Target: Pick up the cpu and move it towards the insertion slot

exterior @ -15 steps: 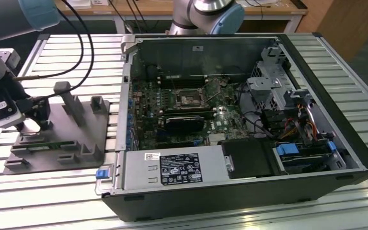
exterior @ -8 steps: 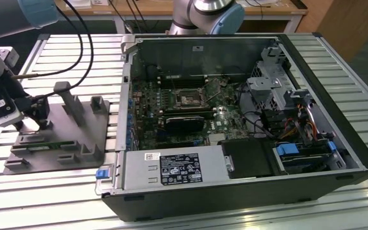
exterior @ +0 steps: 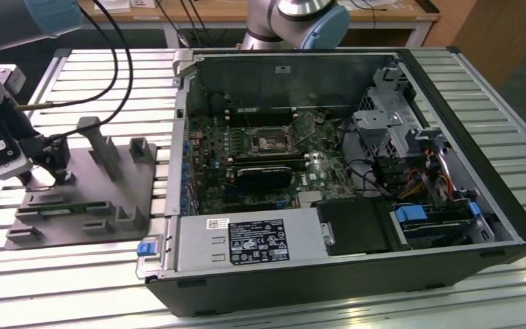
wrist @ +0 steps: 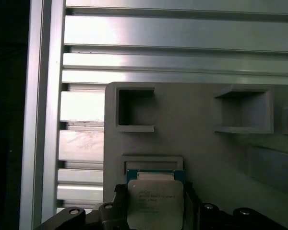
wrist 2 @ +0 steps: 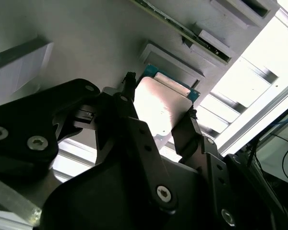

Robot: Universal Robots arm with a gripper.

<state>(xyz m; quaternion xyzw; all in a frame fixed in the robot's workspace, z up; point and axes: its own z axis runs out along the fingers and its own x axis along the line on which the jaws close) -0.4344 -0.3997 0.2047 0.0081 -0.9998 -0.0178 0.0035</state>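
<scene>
1. Your claw (wrist 2: 159, 101) is pinching the cpu (wrist 2: 159, 114). In both wrist views a black finger (wrist 2: 128, 98) presses on each of two opposite edges of the chip.
2. In the exterior view the claw (exterior: 55, 175) hangs at the exterior view's left, over the far-left part of the grey fixture (exterior: 107, 226).
3. The cpu (wrist: 155, 203) is a flat square with a shiny silver-grey metal lid and rounded corners. A thin green board edge shows along one side. It sits at a shallow square pocket (wrist: 152, 160) with a raised rim in the fixture. You cannot tell whether it has lifted clear of that pocket.
4. The fixture is a matte grey slab with upright posts and moulded pockets. Two pockets (wrist: 134, 109) are box-walled and open on one side. A narrow green memory stick (exterior: 69, 204) lies in a long groove on the slab.
5. The fixture rests on the table (exterior: 107, 75), which is made of ribbed, bright aluminium slats.
6. To the exterior view's right of the fixture, an open black computer case (exterior: 336, 284) lies on its side on the table. It holds a dark green motherboard.
7. The insertion slot (exterior: 270, 142) is on that motherboard, a silvery square frame around a dark centre, well apart from the cpu.
8. A black rectangular heatsink block (exterior: 265, 176) sits just near of the slot.
9. A silver power supply box (exterior: 244, 241) fills the case's near-left corner. A perforated metal drive cage (exterior: 386, 127) and a bundle of coloured cables (exterior: 418, 179) stand on the right side.
</scene>
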